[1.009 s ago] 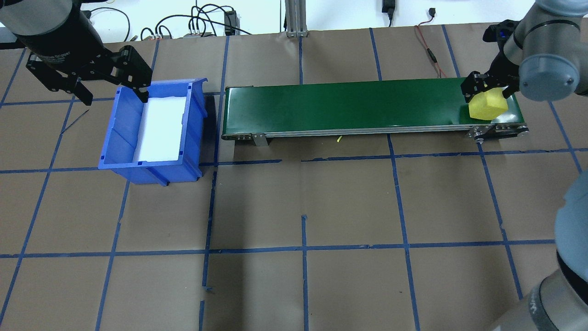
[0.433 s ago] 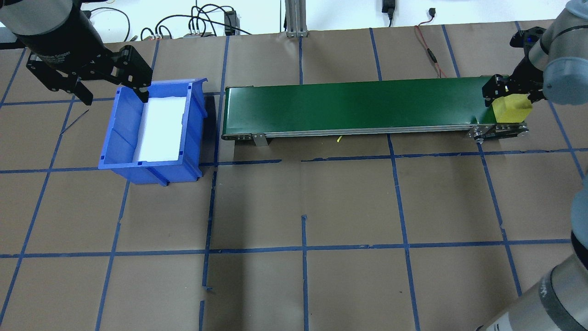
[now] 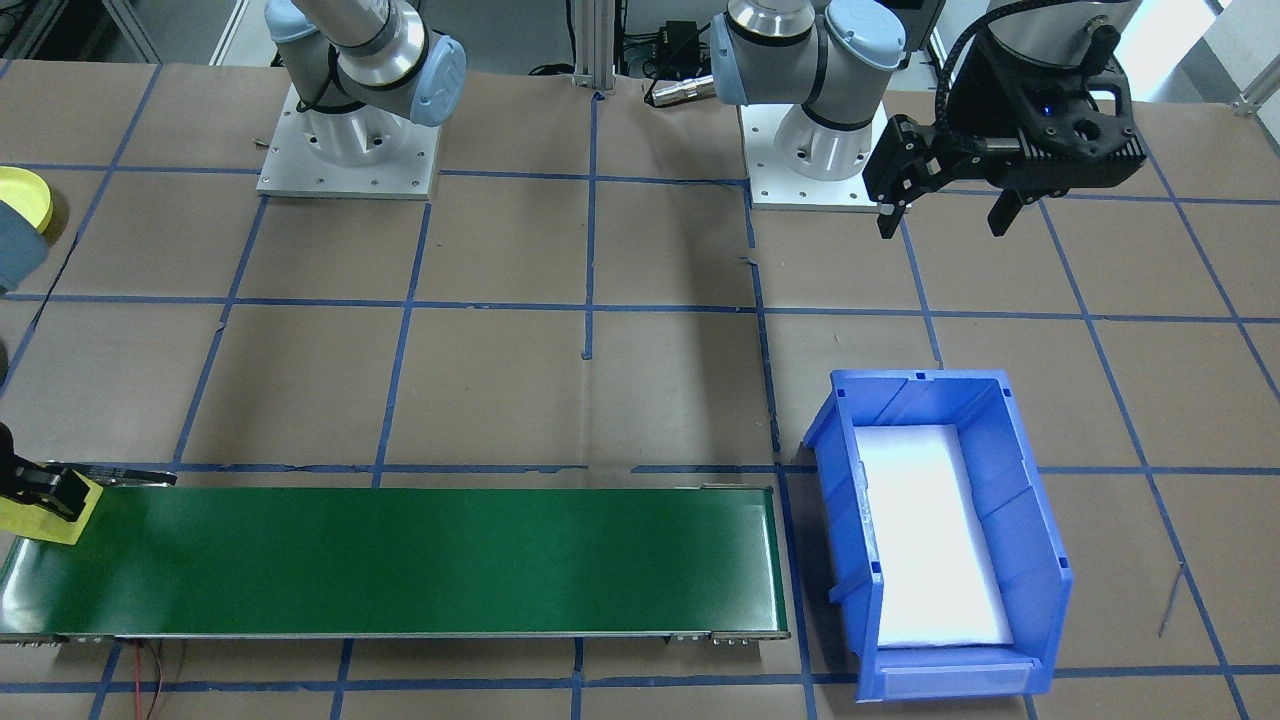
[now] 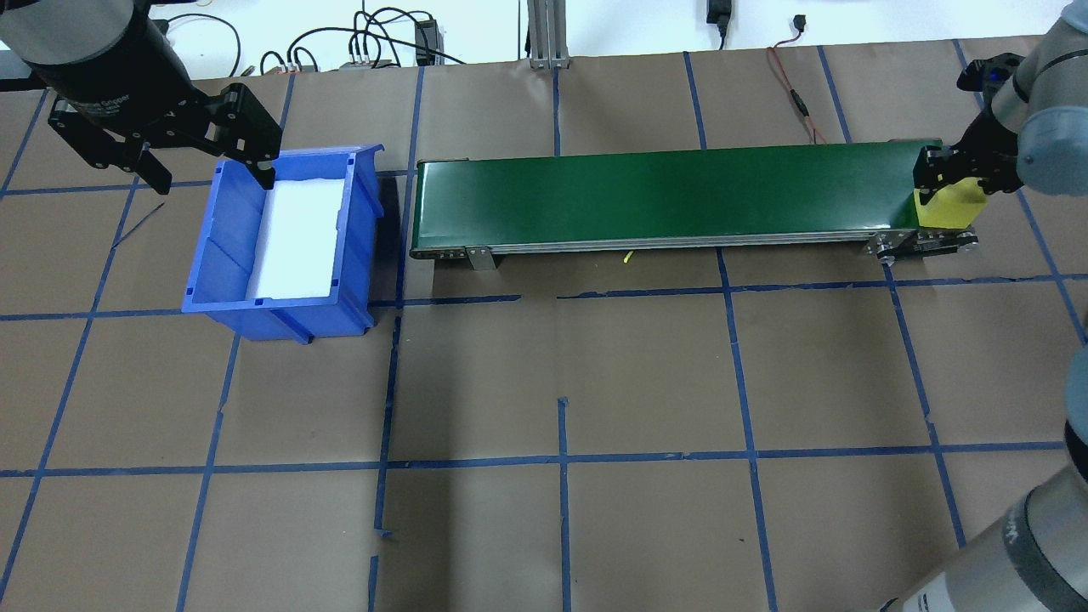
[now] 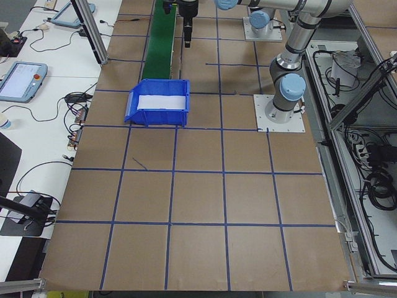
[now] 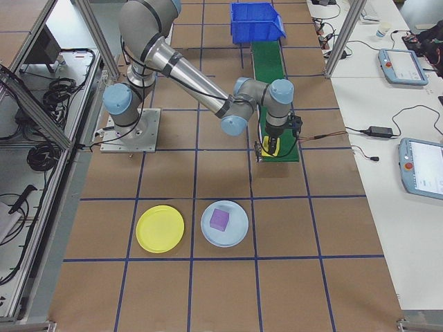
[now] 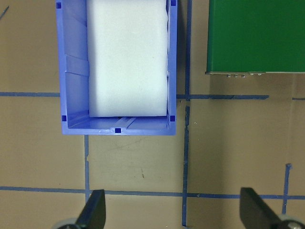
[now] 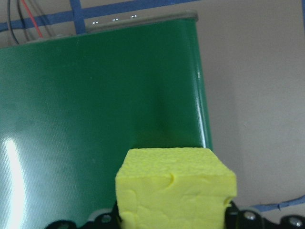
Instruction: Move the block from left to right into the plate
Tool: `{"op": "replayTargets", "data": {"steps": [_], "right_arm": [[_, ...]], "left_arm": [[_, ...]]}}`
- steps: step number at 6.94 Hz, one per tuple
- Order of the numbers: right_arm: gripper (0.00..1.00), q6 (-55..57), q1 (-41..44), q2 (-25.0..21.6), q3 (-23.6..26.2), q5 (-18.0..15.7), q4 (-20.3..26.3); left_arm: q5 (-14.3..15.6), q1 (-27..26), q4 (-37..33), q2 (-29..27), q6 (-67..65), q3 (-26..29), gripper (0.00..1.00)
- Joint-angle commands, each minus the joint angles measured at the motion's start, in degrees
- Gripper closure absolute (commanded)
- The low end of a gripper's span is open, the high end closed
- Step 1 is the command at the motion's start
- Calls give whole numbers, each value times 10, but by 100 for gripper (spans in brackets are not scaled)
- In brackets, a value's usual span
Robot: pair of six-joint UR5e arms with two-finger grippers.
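I see the bench (image 4: 646, 374) covered in brown paper with a blue tape grid. The green conveyor belt (image 4: 663, 195) runs across its far side, and the blue bin (image 4: 280, 246) with a white foam pad inside sits just off the belt's left end. In the right-side view, the yellow plate (image 6: 160, 228) lies on the bench near the robot's right end, well apart from the belt, just beside a pale blue plate (image 6: 224, 223) that carries a purple block (image 6: 220, 219). My left end effector (image 4: 208, 161) hangs over the bin's near right corner with its fingers spread and nothing between them. My right end effector (image 4: 952, 174) is pinching the yellow block (image 4: 948, 208), held above the right end of the belt, partly past its edge.
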Motion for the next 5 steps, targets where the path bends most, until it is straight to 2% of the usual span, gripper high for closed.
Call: {"op": "replayTargets", "data": {"steps": [1,2,3,5], "right_arm": [[92,-16,-62,-4,-4,4,3],[92,-53,-102,-6,-2,4,12],[92,-96,-155,-21,-2,5,50],[91,-180,-268,-91,18,0,141]], "left_arm": [[0,0,0,0,0,1,0],[0,1,0,0,0,2,0],[0,-1,0,-1,-3,3,0],[1,0,0,-1,-3,3,0]]}}
